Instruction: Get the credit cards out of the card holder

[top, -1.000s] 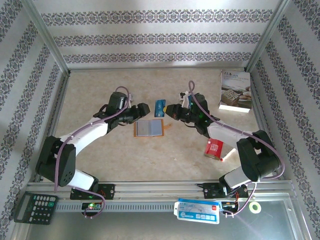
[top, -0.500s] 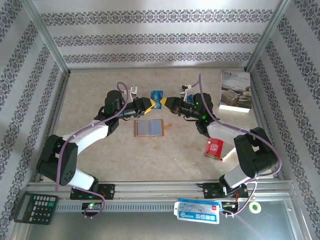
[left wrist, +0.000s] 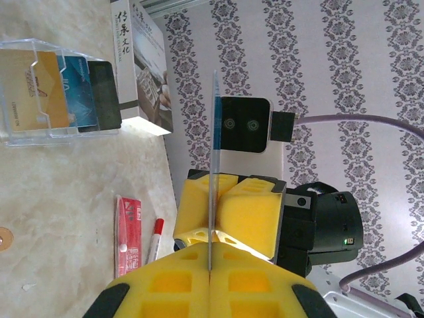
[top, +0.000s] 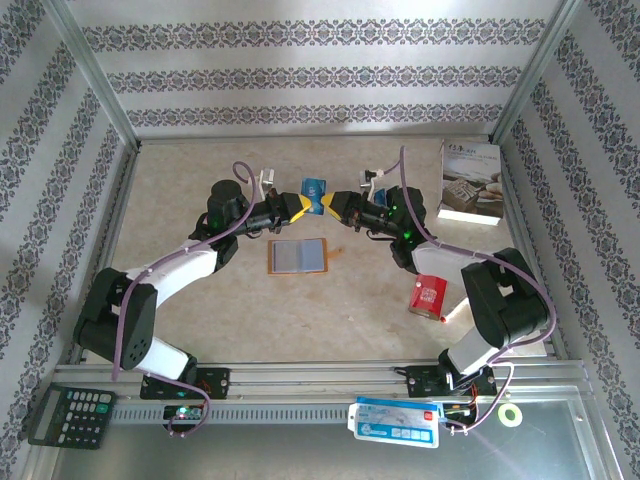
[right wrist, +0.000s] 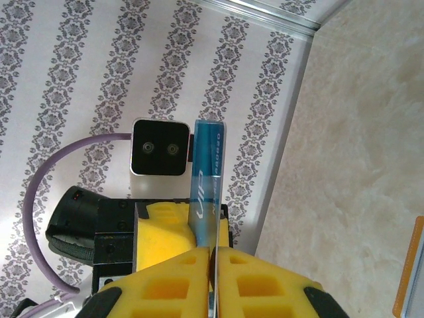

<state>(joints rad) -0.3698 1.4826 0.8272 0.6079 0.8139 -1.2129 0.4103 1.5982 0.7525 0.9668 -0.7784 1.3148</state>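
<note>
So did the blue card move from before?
Yes. The blue card sits farther from the open card holder than before, nearer the back wall. The left gripper and right gripper both pinch it.

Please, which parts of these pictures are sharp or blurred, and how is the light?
Top external: soft even light, weak shadows, blue card small and slightly soft. Left wrist: near left fingers blurred, book title readable. Right wrist: card lettering readable, wallpaper a little soft.
</note>
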